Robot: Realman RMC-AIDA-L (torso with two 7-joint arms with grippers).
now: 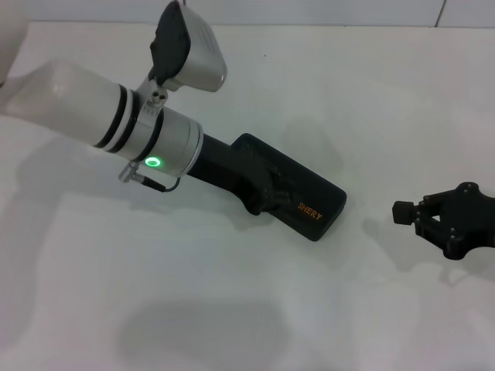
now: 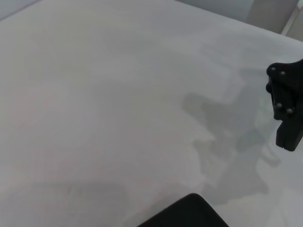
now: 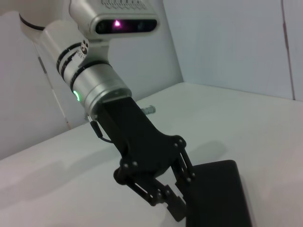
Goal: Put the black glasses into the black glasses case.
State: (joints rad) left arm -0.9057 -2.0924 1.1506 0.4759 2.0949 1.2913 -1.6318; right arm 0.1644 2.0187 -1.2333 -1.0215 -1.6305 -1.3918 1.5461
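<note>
The left arm is a glossy white tube ringed by three black bands, ending in a brushed silver wrist collar with a glowing green ring light (image 1: 154, 162). Above that light sits a silver-grey camera housing with a black face; below it a thin black cable loops out. Beyond it, the blocky matte black left gripper (image 3: 177, 208) shows linkage bars with small round screws. The right gripper (image 1: 445, 220) is likewise black.

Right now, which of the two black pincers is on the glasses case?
The left pincer: it is down on top of the closed black glasses case. The right pincer hangs apart from the case, over the bare table.
</note>
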